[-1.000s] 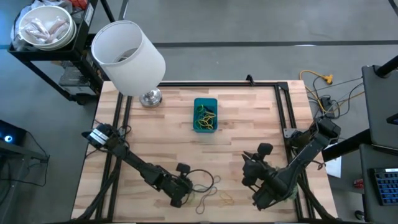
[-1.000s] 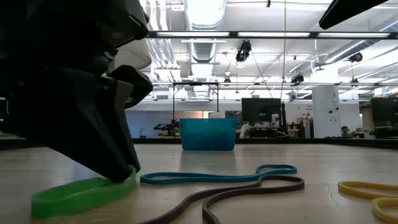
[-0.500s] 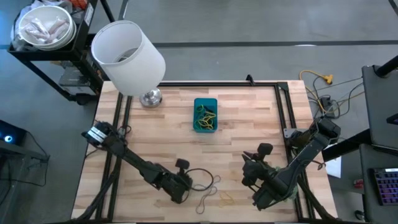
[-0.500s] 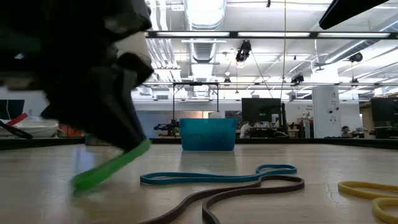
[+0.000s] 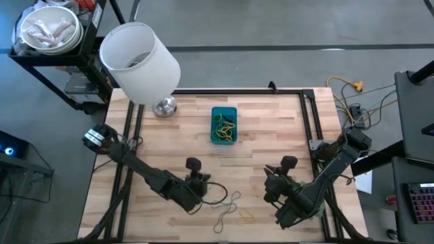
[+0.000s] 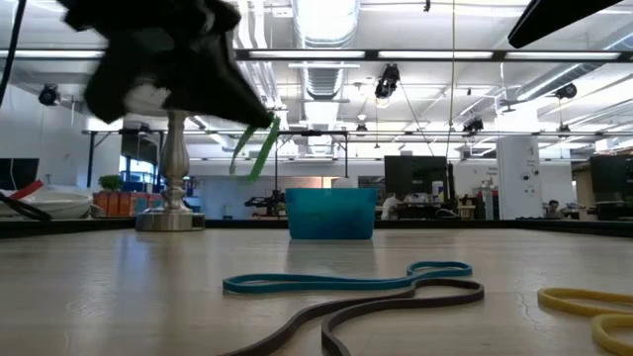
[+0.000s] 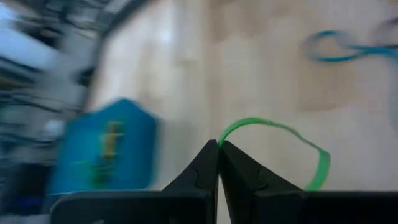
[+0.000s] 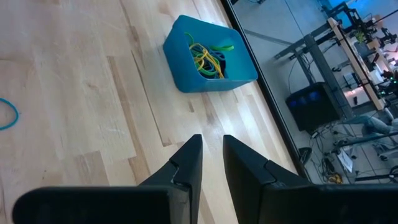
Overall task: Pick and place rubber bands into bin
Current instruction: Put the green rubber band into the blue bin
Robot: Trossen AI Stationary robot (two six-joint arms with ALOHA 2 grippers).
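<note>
Filling most of the scene is the wooden desk (image 5: pixel 176 152), with a big white lampshade (image 5: pixel 139 62) on a silver lamp base (image 5: pixel 163 106) at its far left corner. The blue bin (image 5: pixel 224 125) sits near the far middle of the desk, already holding a tangle of green and yellow rubber bands (image 8: pixel 208 56).

Over the near half of the desk, left of centre, the left end effector (image 7: pixel 219 152) hangs above the wood with its fingers pinched together on a green rubber band (image 7: pixel 283 146). In the low view that band (image 6: pixel 259 148) dangles from the fingertips, clear of the desk.

The right end effector (image 8: pixel 211 149) waits over the near right part of the desk, its two fingers a little apart and nothing between them.

On the desk near the front edge, just beside the left end effector, lie the loose ones: a teal band (image 6: pixel 346 280) stretched long and thin, a dark brown band (image 6: pixel 366 311) curled against it, and a yellow band (image 6: pixel 588 302) further to the right.
</note>
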